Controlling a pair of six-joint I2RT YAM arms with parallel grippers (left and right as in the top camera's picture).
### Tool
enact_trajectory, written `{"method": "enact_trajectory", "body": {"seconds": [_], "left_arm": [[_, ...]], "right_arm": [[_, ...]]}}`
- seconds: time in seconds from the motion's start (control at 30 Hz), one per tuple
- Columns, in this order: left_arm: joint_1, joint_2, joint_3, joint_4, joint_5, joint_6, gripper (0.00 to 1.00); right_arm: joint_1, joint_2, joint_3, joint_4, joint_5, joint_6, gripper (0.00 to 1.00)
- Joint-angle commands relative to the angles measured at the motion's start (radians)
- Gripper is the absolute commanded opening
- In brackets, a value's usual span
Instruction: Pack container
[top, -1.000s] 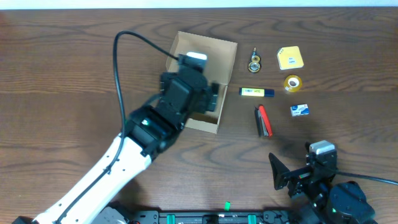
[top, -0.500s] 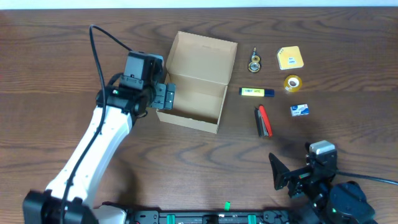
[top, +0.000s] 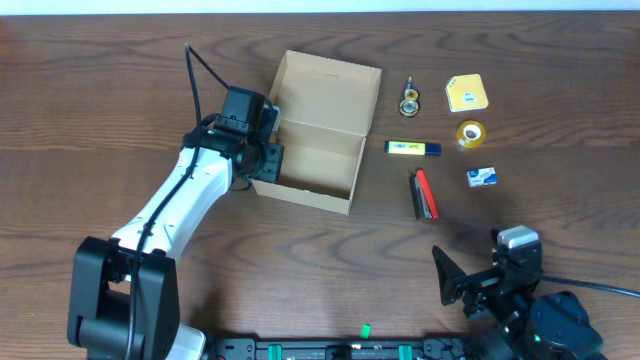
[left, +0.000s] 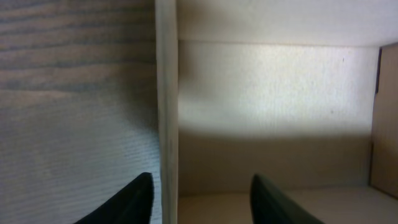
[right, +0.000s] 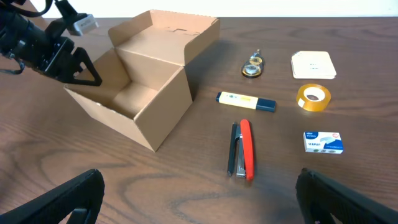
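While the container (top: 318, 130) sits lid-open toward the worktop's (top: 100, 100) far edge, its left wall is straddled by the left gripper (top: 270, 157) (fingers (left: 140, 199) apart, cardboard not clamped). Bare wood is left along the left edge. The right gripper (right: 199, 186) is held wide apart by the near right corner. Half a second earlier, the left gripper was set slightly further left.

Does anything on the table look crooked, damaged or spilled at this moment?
Nothing is spilled or damaged. Only the container sits slightly turned against the edge of the table, and the fingers of the left gripper straddle its left wall.
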Motion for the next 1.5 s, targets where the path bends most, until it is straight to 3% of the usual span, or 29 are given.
{"method": "enact_trajectory", "body": {"seconds": [0.0, 0.27, 0.97, 1.2, 1.47], "left_arm": [[0.007, 0.002, -0.005, 0.009, -0.014, -0.024, 0.45], [0.006, 0.002, -0.005, 0.008, -0.051, -0.098, 0.18], [0.006, 0.002, -0.005, 0.01, -0.076, -0.237, 0.06], [0.006, 0.002, -0.005, 0.016, -0.076, -0.233, 0.09], [0.006, 0.002, -0.005, 0.021, -0.072, -0.234, 0.5]], "right_arm": [[0.01, 0.003, 0.012, -0.002, 0.004, -0.008, 0.99], [0.01, 0.003, 0.012, -0.002, 0.004, -0.008, 0.99], [0.01, 0.003, 0.012, -0.002, 0.004, -0.008, 0.99], [0.01, 0.003, 0.012, -0.002, 0.004, -0.008, 0.99], [0.01, 0.003, 0.012, -0.002, 0.004, -0.008, 0.99]]}}
